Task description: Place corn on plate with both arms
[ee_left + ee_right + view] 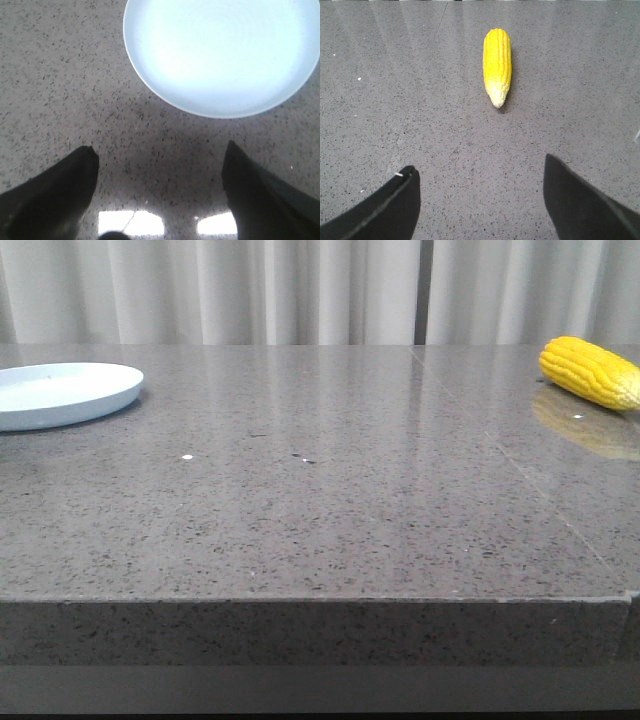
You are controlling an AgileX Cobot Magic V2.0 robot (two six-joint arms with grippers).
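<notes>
Corn (pixel 592 371) at right edge of front frame, plate (pixel 60 393) at left edge, well apart on grey table (pixel 320 500). Left gripper (pixel 159 165) spread wide near plate rim. Right gripper (pixel 480 175) spread wide, empty, short of corn's pale tip.

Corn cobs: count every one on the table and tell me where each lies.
1. The bright yellow corn cob lies on the grey speckled stone table, far right in the front view, cut off by the frame edge. None seen elsewhere.
</notes>
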